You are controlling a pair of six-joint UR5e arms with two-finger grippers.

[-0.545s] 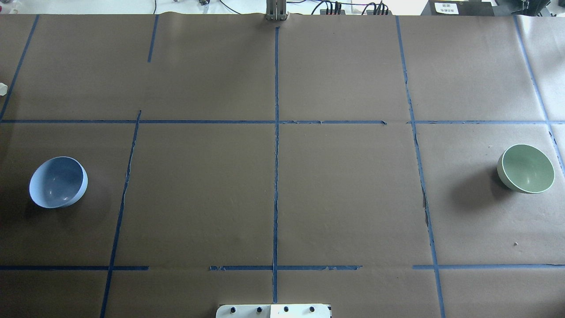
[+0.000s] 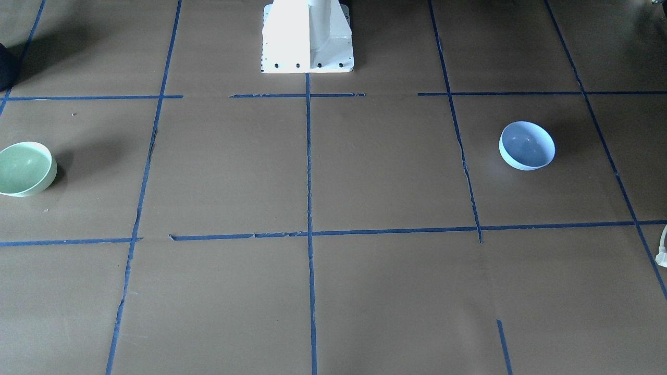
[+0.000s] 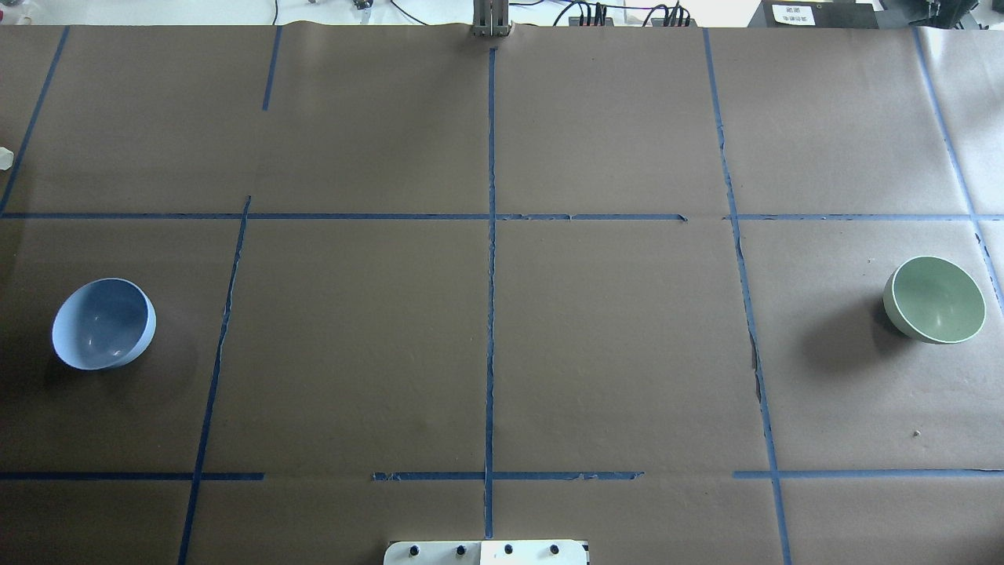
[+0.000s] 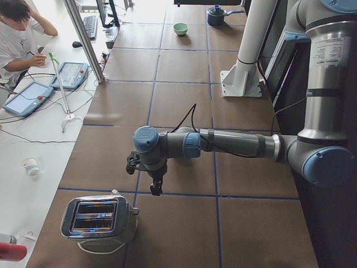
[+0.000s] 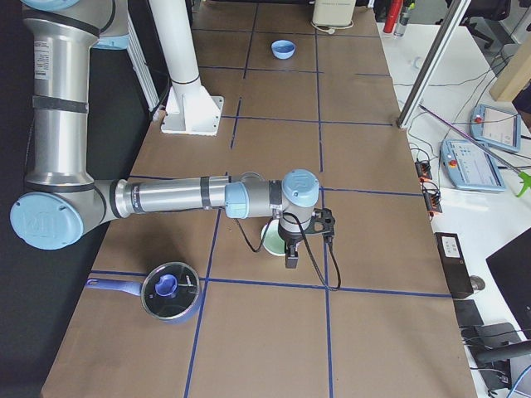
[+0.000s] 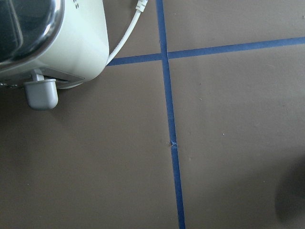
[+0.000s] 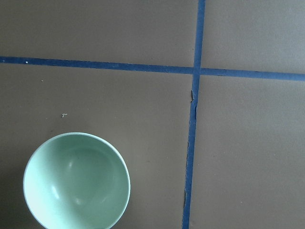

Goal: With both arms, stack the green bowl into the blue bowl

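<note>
The green bowl (image 3: 935, 300) sits upright at the table's far right; it also shows in the front view (image 2: 23, 169) and at the lower left of the right wrist view (image 7: 76, 181). The blue bowl (image 3: 102, 323) sits upright at the far left, also in the front view (image 2: 527, 146). The right gripper (image 5: 290, 257) hangs above the table beside the green bowl (image 5: 270, 238), partly hiding it. The left gripper (image 4: 156, 188) hangs above the table near the toaster. Both grippers show only in the side views, so I cannot tell whether they are open or shut.
A toaster (image 4: 100, 218) with a white cord stands near the left gripper, also in the left wrist view (image 6: 43, 38). A lidded blue pot (image 5: 170, 290) stands near the right arm. The white pedestal (image 2: 307, 36) is at the robot's side. Blue tape lines grid the brown table cover.
</note>
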